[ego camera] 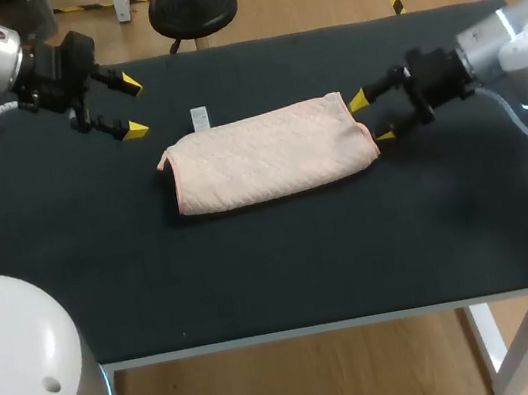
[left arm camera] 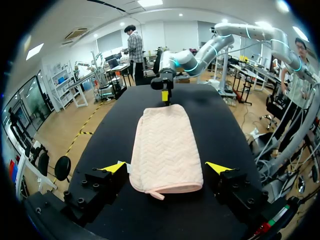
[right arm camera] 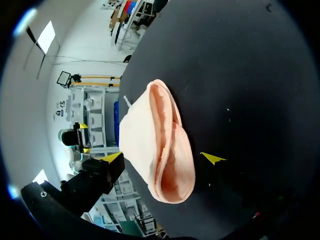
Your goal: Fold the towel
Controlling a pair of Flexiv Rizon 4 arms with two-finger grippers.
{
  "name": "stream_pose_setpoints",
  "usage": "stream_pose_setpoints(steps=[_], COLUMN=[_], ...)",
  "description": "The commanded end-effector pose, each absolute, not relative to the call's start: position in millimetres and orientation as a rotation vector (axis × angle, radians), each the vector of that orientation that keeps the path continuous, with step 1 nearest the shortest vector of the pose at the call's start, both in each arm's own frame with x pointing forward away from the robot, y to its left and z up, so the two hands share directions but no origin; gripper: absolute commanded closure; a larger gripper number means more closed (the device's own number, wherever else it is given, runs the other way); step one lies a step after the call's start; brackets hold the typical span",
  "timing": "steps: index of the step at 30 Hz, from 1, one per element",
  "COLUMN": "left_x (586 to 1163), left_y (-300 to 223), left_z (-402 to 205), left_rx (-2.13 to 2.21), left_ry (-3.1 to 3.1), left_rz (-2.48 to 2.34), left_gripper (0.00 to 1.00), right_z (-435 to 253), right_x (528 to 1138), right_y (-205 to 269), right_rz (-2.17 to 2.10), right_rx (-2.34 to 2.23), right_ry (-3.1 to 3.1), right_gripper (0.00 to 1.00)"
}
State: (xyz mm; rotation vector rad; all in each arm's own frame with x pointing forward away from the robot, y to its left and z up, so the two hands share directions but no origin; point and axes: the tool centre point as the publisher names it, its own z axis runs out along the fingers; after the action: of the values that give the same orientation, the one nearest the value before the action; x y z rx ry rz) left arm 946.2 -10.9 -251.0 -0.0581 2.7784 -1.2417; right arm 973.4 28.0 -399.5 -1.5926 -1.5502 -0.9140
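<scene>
Towel lies near the middle of the bench as a long, doubled strip, its open layered end toward the right tool. The next fold probably means carrying that end over to the other. To do it well, pinch every layer at once, lift only enough to clear the cloth, and set edge on edge without dragging. The right tool stands open, its tips on either side of the towel's right end, gripping nothing; whether they touch cloth I cannot tell. The left tool is wide open and empty, near the towel's left end but apart from it.
</scene>
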Motion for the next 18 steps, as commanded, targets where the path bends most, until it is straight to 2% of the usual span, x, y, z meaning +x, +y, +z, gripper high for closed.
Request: stream_pose_setpoints(steps=[1, 18], left_x=[945.7, 945.7], left_y=[-10.7, -10.7], left_z=[-252.1, -252.1], left_rx=[-0.057, -0.057], left_ry=[2.774, 2.774], left_rz=[-1.245, -1.245], left_gripper=[0.0, 0.0], right_z=[-406.2, -406.1], right_x=[979.5, 973.8], right_y=[35.1, 70.7], right_rz=[-0.866, -0.846], right_rx=[-1.554, -1.518], right_ry=[-1.562, -1.553], right_gripper=[0.0, 0.0])
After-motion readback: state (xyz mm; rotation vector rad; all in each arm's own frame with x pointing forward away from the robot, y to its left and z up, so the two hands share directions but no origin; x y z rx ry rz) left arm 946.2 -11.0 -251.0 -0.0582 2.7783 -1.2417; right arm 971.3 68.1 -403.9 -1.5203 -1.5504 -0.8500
